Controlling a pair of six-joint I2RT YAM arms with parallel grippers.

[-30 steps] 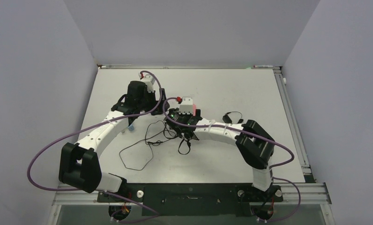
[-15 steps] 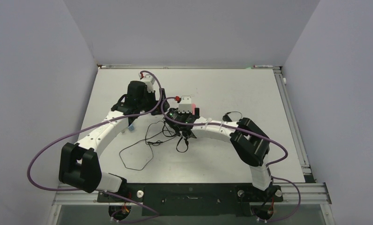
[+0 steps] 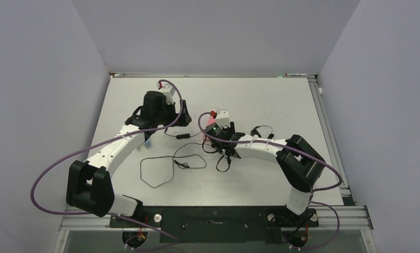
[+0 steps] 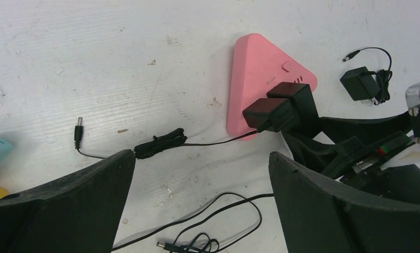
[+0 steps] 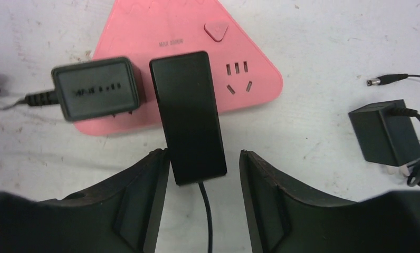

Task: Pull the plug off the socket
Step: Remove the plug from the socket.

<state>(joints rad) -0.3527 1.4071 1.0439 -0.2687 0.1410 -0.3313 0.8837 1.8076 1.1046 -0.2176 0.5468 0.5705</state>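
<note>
Straddling black plug (image 5: 189, 116) overhanging pink socket (image 5: 144, 31) edge, right jaws, slight gap rightward.

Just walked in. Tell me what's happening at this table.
The right gripper straddles the taller black plug in the pink socket. It touches the plug on one side, with a gap on the other, so it isn't clamped yet. A second plug sits beside it, also plugged in. The left gripper hovers wide open nearby, holding nothing. The plug is not yet out.

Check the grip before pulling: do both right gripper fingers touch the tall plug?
Apart on one side: right wrist view shows table between the tall plug and one finger.
</note>
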